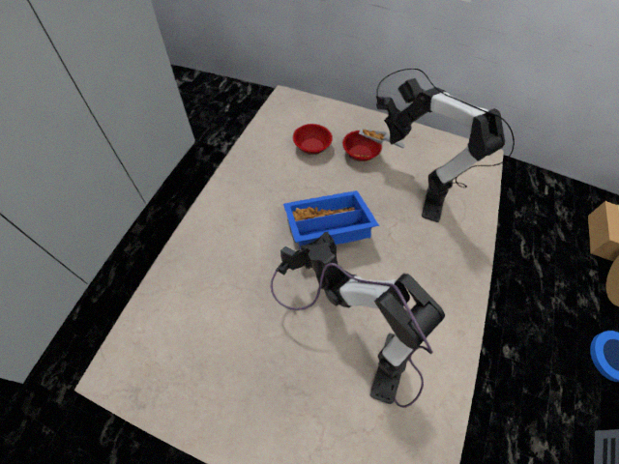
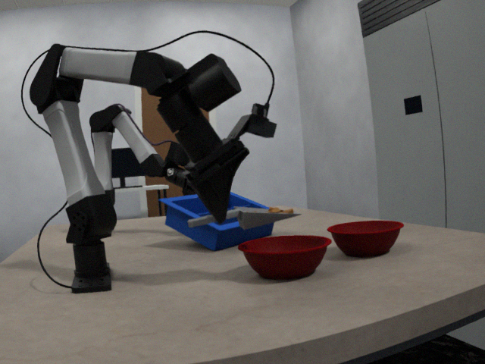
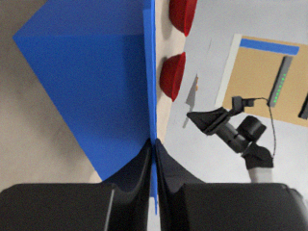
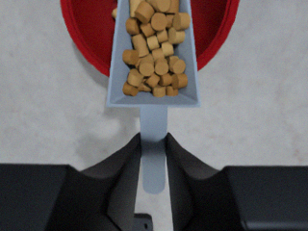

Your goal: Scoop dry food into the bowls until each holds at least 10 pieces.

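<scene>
My right gripper (image 1: 394,139) (image 2: 221,220) (image 4: 153,135) is shut on the handle of the grey scoop (image 2: 252,221) (image 4: 154,117) (image 3: 191,98). The scoop carries a heap of food pieces (image 4: 156,53) (image 1: 372,133) above the red bowl nearer the right arm (image 1: 361,149) (image 2: 283,259) (image 3: 172,77) (image 4: 212,29). A few pieces show in that bowl. The other red bowl (image 1: 312,142) (image 2: 366,240) (image 3: 183,16) shows no food. Both stand upright. My left gripper (image 3: 153,141) is shut on the rim of the blue box (image 1: 344,234) (image 2: 219,237) (image 3: 96,96). Food (image 1: 309,213) lies mostly at the box's left in the top view.
The pale table (image 1: 210,279) (image 2: 352,305) carries both arm bases. The left arm (image 1: 365,294) reaches over the table to the box's near side. The bowls stand side by side beyond the box in the top view, with a small gap between them.
</scene>
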Available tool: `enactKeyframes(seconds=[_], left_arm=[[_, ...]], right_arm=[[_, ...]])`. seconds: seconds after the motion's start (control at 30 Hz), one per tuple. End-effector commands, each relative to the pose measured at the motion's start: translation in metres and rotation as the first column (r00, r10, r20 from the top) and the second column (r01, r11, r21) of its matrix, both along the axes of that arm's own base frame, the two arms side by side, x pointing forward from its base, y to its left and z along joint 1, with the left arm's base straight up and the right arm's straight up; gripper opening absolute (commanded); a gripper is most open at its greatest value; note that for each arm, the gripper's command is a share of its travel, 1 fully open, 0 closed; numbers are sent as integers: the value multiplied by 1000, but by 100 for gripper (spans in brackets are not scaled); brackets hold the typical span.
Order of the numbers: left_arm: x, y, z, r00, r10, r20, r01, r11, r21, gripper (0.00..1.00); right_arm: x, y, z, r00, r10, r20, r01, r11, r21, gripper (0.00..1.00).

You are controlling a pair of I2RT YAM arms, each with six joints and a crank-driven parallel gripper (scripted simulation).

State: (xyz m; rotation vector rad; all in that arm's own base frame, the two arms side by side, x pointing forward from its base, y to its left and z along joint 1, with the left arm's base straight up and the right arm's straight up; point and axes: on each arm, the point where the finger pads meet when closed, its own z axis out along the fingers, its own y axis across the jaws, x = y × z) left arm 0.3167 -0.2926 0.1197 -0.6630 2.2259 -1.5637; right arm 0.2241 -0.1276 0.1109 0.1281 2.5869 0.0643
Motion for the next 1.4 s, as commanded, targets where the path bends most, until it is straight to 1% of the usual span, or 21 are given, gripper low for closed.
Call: enactKeyframes(seconds=[0.0,0.63,0.73,0.77,0.9,1.13,1.17,1.3,1.33,1.37], left_arm=[[8,-7,46,989,-27,143,34,998,-49,0],[8,-7,46,989,-27,143,34,998,-49,0],[8,-7,46,989,-27,143,34,998,-49,0],[8,-7,46,989,-27,143,34,998,-49,0],[8,-7,46,989,-27,143,34,998,-49,0],[8,-7,46,989,-27,143,34,998,-49,0],[8,-7,46,989,-27,143,34,998,-49,0],[8,-7,46,989,-27,143,34,998,-49,0],[8,-7,46,989,-27,143,34,998,-49,0],[8,-7,46,989,-27,143,34,998,-49,0]], right_arm=[[5,-4,12,1000,-9,2,9,999,-32,0],[7,-3,14,997,-16,-70,10,997,-82,0],[7,-3,15,997,-16,-70,10,996,-85,0],[7,-4,22,999,-19,-44,15,995,-100,0],[8,-9,25,999,-31,-29,28,993,-111,0],[6,-7,23,999,-29,-38,25,995,-101,0],[5,-8,16,997,-12,-72,5,995,-95,0],[6,-6,16,997,7,-77,-15,995,-100,0],[7,-6,21,998,15,-61,-21,993,-112,0],[8,-7,19,997,21,-75,-30,993,-110,0]])
